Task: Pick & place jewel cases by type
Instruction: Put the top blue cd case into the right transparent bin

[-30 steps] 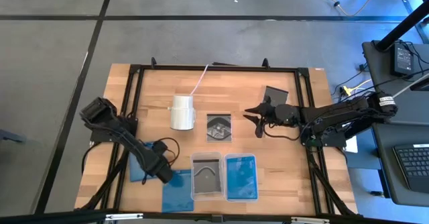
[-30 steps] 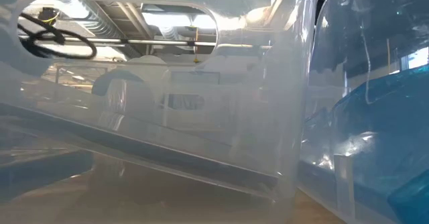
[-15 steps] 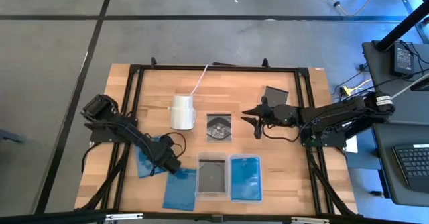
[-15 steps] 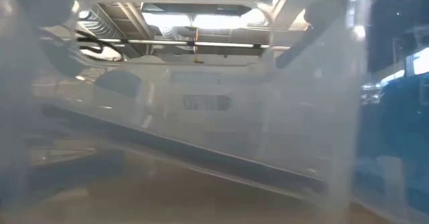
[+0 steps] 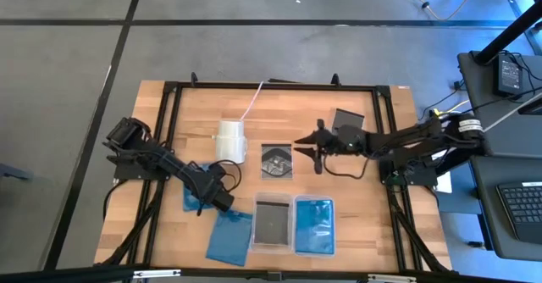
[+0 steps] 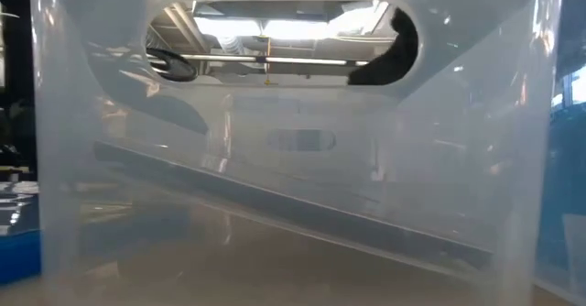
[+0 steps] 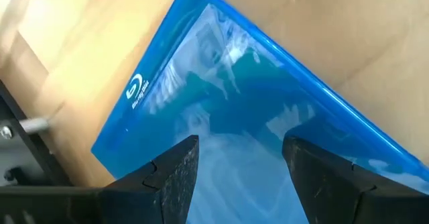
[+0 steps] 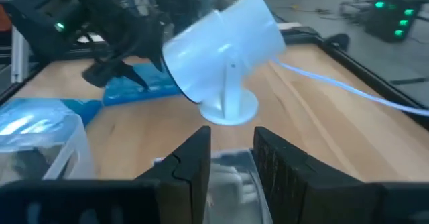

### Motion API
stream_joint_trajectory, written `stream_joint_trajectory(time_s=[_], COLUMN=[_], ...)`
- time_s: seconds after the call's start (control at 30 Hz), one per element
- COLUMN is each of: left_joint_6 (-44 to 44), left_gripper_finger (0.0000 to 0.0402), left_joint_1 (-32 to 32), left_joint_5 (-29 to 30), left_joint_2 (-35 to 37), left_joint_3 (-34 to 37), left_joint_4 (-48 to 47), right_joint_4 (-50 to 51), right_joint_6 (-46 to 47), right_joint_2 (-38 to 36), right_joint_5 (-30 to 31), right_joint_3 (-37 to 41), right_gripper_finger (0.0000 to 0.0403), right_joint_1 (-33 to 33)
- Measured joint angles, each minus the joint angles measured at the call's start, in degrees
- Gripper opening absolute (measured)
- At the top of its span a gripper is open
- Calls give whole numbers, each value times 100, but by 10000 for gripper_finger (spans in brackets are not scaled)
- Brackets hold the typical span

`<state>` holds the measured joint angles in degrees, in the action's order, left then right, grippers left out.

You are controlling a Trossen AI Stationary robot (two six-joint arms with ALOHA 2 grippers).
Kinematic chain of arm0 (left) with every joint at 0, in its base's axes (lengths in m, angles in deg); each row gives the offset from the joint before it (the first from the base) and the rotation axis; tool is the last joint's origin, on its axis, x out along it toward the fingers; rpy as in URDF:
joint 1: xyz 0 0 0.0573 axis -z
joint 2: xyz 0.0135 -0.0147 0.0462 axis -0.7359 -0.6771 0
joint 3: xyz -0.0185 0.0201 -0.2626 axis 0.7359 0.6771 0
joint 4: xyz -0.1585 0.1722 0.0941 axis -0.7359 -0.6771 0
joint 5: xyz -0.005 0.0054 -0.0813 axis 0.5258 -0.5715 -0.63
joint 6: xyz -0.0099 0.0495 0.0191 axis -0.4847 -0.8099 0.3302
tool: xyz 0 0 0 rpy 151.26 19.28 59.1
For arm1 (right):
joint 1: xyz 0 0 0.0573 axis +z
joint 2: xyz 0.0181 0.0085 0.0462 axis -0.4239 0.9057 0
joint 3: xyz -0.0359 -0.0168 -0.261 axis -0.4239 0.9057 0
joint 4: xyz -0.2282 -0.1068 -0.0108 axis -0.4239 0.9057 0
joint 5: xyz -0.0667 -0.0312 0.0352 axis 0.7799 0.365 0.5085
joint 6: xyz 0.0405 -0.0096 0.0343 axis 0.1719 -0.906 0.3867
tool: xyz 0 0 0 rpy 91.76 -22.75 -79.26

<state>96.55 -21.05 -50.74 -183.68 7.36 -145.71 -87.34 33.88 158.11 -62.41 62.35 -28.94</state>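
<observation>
My left gripper points steeply down, open, over a translucent blue jewel case. The high view shows one blue case under that arm and another nearer the front edge. A clear case with a silvery disc lies flat mid-table. My right gripper hovers near level at its right edge, open, holding nothing. A dark case lies at the far right. One clear tray holds a dark case, which sits tilted; the other holds a blue one. My left gripper has its open fingers over the flat face of the blue case, coming from above. The fingertips show in the wrist picture, but I cannot tell whether they touch the case.
A white cylindrical lamp sits tilted on its foot left of the clear case, its cord running to the far edge. Black frame rails border the wooden table on both sides.
My left gripper has gone toward the table's right and far edges. Both blue cases on the table have slid the same way, and both trays have shifted toward the right edge. My right gripper has moved left toward the clear case and tipped downward.
</observation>
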Motion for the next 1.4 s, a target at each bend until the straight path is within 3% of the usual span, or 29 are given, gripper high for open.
stream_joint_trajectory(time_s=[0.37, 0.57, 0.77, 1.0, 1.17, 1.4], left_joint_6=[-204, -285, -222, 847, 1754, 2675], left_gripper_finger=[221, 221, 221, 221, 221, 221], left_joint_1=[-115, -99, 150, 798, 1261, 1824], left_joint_5=[205, 1, -72, 181, 272, 253], left_joint_2=[553, 842, 1366, 2052, 2095, 2009], left_joint_3=[24, 24, 15, 13, 9, 9], left_joint_4=[47, -37, -286, -513, -657, -795], right_joint_4=[1705, 2534, 3485, 3631, 3762, 3797], right_joint_6=[-775, -1076, -1487, -1662, -1744, -1694], right_joint_2=[2039, 3176, 3884, 4483, 5030, 5708], right_joint_5=[-1298, -2006, -2007, -1852, -1250, -1238], right_joint_3=[-2747, -4183, -5271, -6084, -6612, -7294], right_gripper_finger=[119, 119, 119, 119, 119, 119], right_joint_1=[-45, 30, 283, 602, 691, 693])
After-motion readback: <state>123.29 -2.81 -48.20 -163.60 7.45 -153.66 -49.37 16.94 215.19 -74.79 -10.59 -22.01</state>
